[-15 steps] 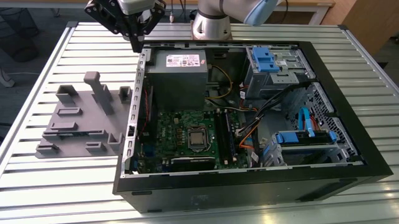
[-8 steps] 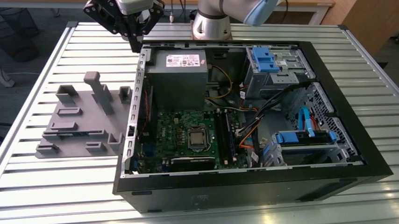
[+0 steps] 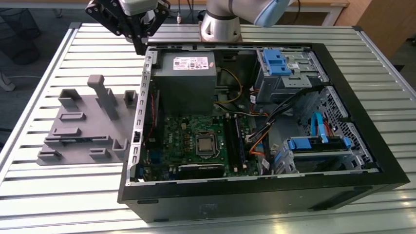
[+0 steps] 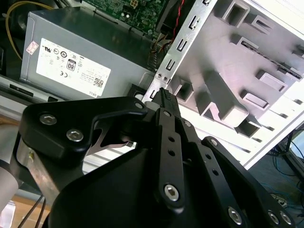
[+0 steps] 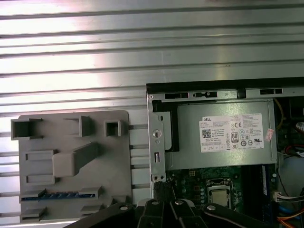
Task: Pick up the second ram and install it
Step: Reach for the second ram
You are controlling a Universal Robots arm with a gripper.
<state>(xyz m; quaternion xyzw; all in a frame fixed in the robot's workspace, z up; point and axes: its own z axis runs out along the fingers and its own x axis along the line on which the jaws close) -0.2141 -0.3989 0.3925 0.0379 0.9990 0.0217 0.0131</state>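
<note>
A ribbed aluminium table (image 3: 58, 53) took up most of the exterior view. Its long slats (image 5: 142, 47) caught bright light, gleaming in pale bands in the first wrist view and glaring at the near corner on the exterior view's right. Past the table's left edge lay dark grey floor (image 3: 13, 107) and a black mesh waste bin (image 3: 19, 39). A wooden cabinet (image 3: 390, 24) stood at the far right.

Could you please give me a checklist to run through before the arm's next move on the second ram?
1. The second ram lies in the grey fixture block: ok.
2. The gripper holds nothing: ok.
3. The gripper is open for a pick: not ok, shut.
4. The gripper is over the ram: not ok, it hangs by the case wall.
5. A free one among the motherboard slots: cannot tell.
</note>
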